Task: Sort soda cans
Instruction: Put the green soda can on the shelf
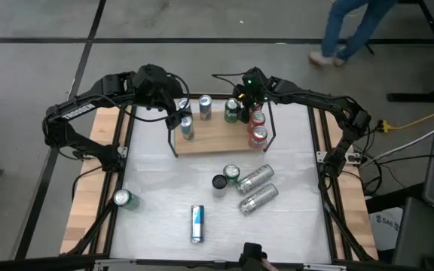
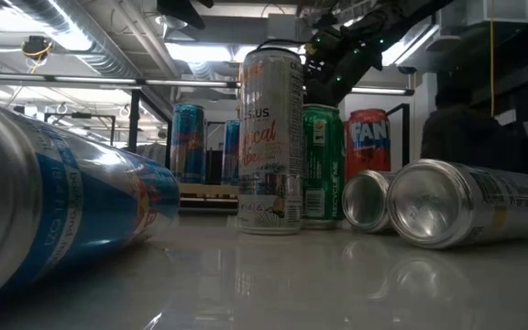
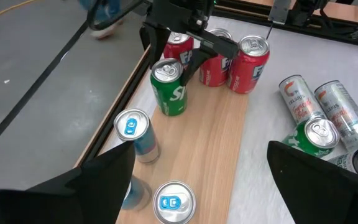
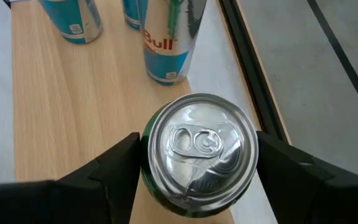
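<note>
Cans half sorted on the wooden board, right pincer clamped on a green one.

Left gripper [image 3: 197, 186], fingers wide apart, hangs over the pale, grained wooden board [image 1: 217, 135] above blue-and-silver cans [image 3: 134, 134]. Right gripper [image 4: 197, 165] grips an upright green can [image 4: 199, 155] with a dented silver top, red cans [image 1: 258, 128] just beside it. Nearer the table's front, away from both, lie smooth silver cylinders [image 1: 256, 188], a blue can [image 1: 197, 223] and two green ones [image 1: 123, 199].

Board [image 1: 217, 139]: we are seeing cans crowding both ends, bare wood lying between them.
Table centre: lying silver cans [image 1: 256, 188] and upright cans are blocking passage.
Front left: we are noting one green can [image 1: 123, 199].
</note>
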### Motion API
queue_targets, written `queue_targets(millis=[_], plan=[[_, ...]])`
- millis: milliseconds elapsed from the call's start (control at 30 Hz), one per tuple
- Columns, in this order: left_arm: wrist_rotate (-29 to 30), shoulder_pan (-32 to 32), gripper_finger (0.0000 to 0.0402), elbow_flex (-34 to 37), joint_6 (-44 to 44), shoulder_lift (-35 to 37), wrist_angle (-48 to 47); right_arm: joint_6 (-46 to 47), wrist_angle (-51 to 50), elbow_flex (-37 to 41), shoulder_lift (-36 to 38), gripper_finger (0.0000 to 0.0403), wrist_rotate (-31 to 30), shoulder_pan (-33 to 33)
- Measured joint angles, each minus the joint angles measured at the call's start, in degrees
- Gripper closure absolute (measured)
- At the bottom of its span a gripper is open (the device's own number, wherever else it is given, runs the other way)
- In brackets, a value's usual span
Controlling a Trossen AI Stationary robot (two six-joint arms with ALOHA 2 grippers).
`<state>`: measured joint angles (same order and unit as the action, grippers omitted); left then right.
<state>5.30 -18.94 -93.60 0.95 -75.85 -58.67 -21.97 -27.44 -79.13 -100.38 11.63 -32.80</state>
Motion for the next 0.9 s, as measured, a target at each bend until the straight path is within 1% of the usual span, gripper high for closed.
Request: queue_targets(millis=[533,900], plan=[[0.0,0.0,0.0046,0.0,0.0,0.0,0.0,-2.4,-0.1,0.1,0.0,0.0133,0.0,-1.8],[0.0,0.0,0.0046,0.0,0.0,0.0,0.0,-2.6,0.0,0.1,-0.1,0.0133,0.4,-1.8]])
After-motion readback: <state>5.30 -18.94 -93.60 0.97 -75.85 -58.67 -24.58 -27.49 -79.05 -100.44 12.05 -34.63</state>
